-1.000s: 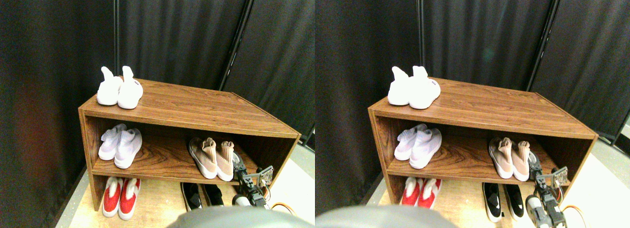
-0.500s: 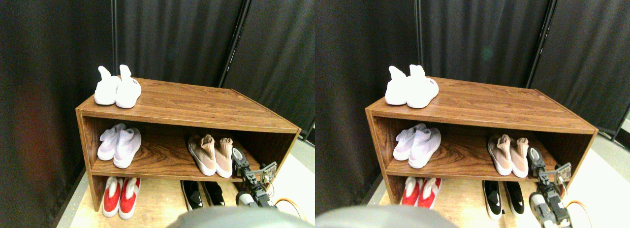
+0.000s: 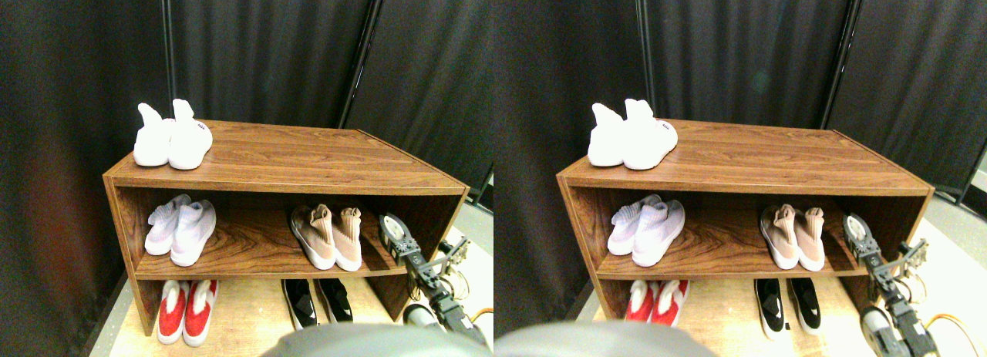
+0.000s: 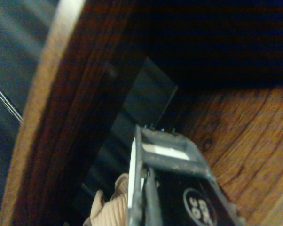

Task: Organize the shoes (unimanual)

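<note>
My pincer (image 3: 395, 232) hung inside the wooden rack (image 3: 254, 153), just beside the tan pair (image 3: 328, 235) on its middle shelf; whether its jaws were apart, I could not tell. The pair's long axes ran front to back, heels outward. The black pair (image 3: 318, 301) sat below that shelf, lilac shoes (image 3: 179, 230) at its far end

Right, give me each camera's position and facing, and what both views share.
Stereo pair view: on the robot, looking forward and down at the shoe rack; the right gripper reaches in from lower right.
Wrist view: behind the right gripper, looking into the rack's middle shelf; its dark jaw frame shows.
Shared: the tan shoes, the rack, the gripper.
</note>
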`<move>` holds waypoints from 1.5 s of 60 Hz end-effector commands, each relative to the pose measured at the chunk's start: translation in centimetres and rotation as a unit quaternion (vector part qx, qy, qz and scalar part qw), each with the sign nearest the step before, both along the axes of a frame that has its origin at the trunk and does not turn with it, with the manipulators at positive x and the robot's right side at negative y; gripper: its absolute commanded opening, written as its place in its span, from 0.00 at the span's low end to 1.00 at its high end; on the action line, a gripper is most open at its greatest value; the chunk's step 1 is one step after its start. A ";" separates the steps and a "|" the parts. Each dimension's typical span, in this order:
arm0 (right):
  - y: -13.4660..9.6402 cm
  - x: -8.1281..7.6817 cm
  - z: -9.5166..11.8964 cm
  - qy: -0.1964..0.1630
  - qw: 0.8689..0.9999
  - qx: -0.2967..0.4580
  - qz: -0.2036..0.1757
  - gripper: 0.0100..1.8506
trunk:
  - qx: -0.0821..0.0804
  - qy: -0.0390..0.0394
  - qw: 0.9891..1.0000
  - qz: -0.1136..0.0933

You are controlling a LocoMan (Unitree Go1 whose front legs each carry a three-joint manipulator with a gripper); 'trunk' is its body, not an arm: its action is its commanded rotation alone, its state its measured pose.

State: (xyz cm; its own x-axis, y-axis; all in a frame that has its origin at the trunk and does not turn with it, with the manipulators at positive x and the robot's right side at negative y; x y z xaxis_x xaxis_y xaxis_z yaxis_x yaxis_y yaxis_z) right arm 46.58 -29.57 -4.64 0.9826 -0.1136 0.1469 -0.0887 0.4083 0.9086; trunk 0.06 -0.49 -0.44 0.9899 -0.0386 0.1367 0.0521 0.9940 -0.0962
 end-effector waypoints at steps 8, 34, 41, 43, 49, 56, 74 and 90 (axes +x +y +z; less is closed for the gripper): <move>0.0 -3.0 1.7 -0.040 0.999 -0.010 -0.002 0.03 | -0.009 0.000 1.000 -0.009; 0.5 -8.0 -2.0 -0.058 0.995 0.010 0.075 0.03 | -0.003 0.032 0.999 -0.010; 0.3 -7.9 -4.1 -0.036 0.995 0.014 0.090 0.03 | -0.002 0.041 0.999 -0.008; 0.2 -7.9 -4.8 -0.028 0.995 0.023 0.094 0.03 | -0.003 0.043 0.999 -0.007; 0.1 -7.6 -6.7 -0.009 0.994 0.072 0.087 0.03 | -0.006 0.047 0.999 -0.004; 0.0 -6.9 -9.3 0.024 0.991 0.090 0.092 0.03 | -0.008 0.051 0.999 0.000; 0.1 -4.4 -13.3 0.056 0.989 0.126 0.045 0.03 | -0.014 0.058 0.998 0.006; -0.2 -1.6 -15.9 0.094 0.985 0.147 0.005 0.03 | -0.016 0.056 0.998 0.010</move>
